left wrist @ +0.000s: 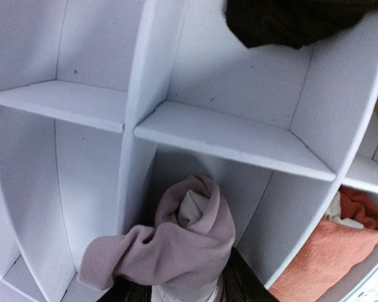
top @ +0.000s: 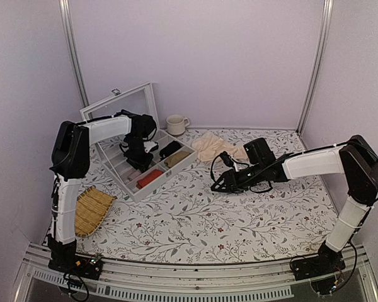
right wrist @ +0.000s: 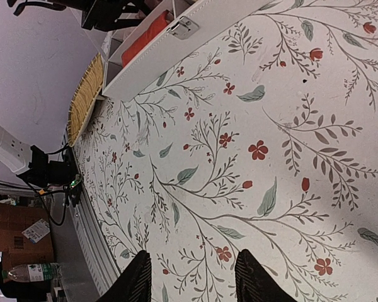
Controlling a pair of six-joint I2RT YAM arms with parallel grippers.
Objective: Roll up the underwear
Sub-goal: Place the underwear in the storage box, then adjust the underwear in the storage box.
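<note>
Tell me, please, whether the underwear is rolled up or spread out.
Rolled up: the left wrist view shows the underwear as a compact pink bundle, cream waistband curled inside, at a compartment of the organizer box.

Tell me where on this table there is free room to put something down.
Free: the floral tablecloth in front, between the woven mat and the right pincer. Crowded: the back, with the white box, mug and beige cloth.

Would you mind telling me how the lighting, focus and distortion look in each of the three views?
Top external: soft, even light, faint shadows on the tablecloth. Left wrist: strong fisheye bends the white box dividers; the underwear looks near and slightly soft, its compartment shaded. Right wrist: the tablecloth is crisp, the right gripper a dark silhouette.
</note>
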